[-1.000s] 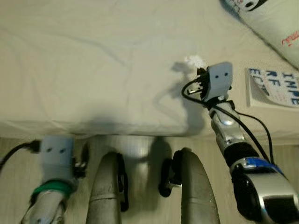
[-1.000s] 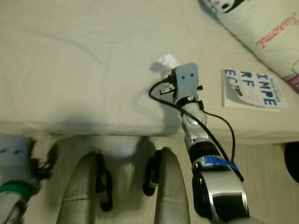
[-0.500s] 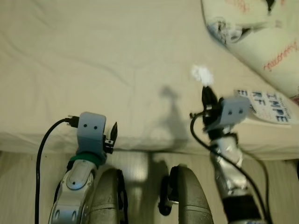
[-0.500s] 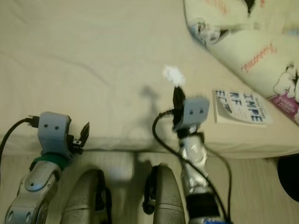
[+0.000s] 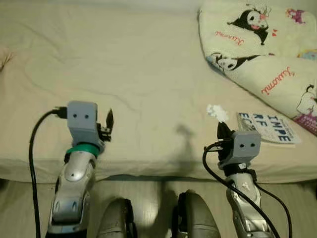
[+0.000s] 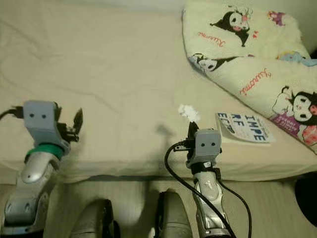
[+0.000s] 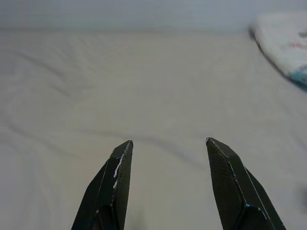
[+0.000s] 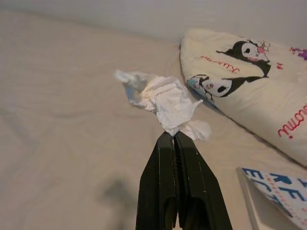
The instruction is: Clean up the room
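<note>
A crumpled white tissue [image 8: 163, 100] hangs above the cream bed sheet [image 5: 133, 94], pinched at its lower end by my right gripper [image 8: 173, 135], which is shut on it. In the left eye view the tissue [image 5: 216, 112] sits just above the right gripper [image 5: 221, 130], near the bed's front edge. My left gripper [image 7: 168, 142] is open with nothing between its fingers, raised over the sheet near the front left; it appears in the left eye view too, left gripper [image 5: 109, 120].
A book [image 5: 267, 128] with blue lettering lies on the bed to the right of the tissue. A cartoon-print blanket or pillow [image 5: 257, 54] covers the bed's far right. Light floor [image 5: 148, 208] and my legs lie below the bed's front edge.
The camera has tilted up, showing more of the bed. My left arm has risen from beside my leg to over the sheet. The right gripper has lifted the tissue off the sheet.
</note>
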Controlling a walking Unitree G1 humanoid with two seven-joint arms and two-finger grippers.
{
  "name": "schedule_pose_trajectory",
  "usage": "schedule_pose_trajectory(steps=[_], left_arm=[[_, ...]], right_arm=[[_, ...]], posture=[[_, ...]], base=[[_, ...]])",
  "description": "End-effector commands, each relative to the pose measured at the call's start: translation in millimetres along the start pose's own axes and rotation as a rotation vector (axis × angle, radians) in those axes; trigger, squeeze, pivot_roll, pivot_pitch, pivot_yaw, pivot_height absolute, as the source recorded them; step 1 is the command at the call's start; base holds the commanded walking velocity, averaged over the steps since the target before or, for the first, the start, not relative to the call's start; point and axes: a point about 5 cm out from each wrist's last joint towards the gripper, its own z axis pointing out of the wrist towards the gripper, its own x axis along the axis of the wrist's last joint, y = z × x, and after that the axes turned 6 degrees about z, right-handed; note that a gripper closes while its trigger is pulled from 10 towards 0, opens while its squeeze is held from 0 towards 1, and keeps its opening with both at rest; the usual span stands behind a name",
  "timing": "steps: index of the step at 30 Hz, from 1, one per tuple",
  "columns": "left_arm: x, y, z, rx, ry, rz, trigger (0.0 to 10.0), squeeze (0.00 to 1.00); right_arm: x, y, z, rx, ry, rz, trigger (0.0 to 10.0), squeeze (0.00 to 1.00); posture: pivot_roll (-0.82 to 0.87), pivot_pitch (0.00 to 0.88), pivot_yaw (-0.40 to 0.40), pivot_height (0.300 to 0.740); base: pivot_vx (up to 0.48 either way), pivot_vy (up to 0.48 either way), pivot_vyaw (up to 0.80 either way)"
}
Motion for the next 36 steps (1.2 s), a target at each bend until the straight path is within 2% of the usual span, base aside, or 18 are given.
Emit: schedule_pose_trajectory(steps=[1, 6, 15, 28, 29, 34, 35, 36], left_arm=[[-7.3, 1.0, -1.5, 0.004, -0.022, -0.015, 10.0, 0.00], [-4.0, 4.6, -0.3, 0.000, -0.003, -0.026, 10.0, 0.00], [2.4, 11.6, 5.3, -0.019, 0.032, -0.045, 10.0, 0.00], [0.7, 22.7, 10.2, -0.045, 0.042, -0.058, 10.0, 0.00], [-4.2, 28.1, 10.9, -0.061, 0.036, -0.049, 10.0, 0.00], [-14.2, 34.3, 8.7, -0.098, 0.029, 0.004, 10.0, 0.00], [-17.7, 35.3, 7.3, -0.109, 0.026, 0.027, 10.0, 0.00], [-25.2, 37.1, 1.8, -0.145, 0.032, 0.090, 10.0, 0.00]], right_arm=[[-9.0, 5.4, -6.4, -0.013, -0.055, -0.021, 10.0, 0.00], [-8.0, 0.8, -3.3, 0.006, -0.053, -0.024, 10.0, 0.00], [-9.0, 2.6, -4.9, 0.008, -0.062, -0.031, 10.0, 0.00], [-12.4, -0.6, -4.6, 0.020, -0.078, -0.048, 10.0, 0.00], [-17.2, -1.7, -4.6, 0.029, -0.092, -0.051, 10.0, 0.00], [-24.9, -3.2, -5.5, 0.044, -0.121, -0.047, 10.0, 0.00], [-26.7, -3.8, -6.0, 0.048, -0.128, -0.045, 10.0, 0.00], [-29.7, -5.5, -7.3, 0.060, -0.141, -0.038, 10.0, 0.00]], posture=[[-0.05, 0.087, -0.001, 0.664], [-0.05, 0.080, -0.009, 0.689], [-0.05, 0.081, -0.011, 0.734], [-0.06, 0.063, -0.013, 0.740], [-0.06, 0.042, -0.017, 0.740], [-0.06, 0.032, -0.016, 0.740], [-0.06, 0.032, -0.016, 0.740], [-0.06, 0.032, -0.016, 0.740]], base=[[0.000, 0.000, 0.00], [0.000, 0.000, 0.00], [0.000, 0.000, 0.00], [0.000, 0.000, 0.00], [0.000, 0.000, 0.00], [0.000, 0.000, 0.00], [0.000, 0.000, 0.00], [0.000, 0.000, 0.00]])
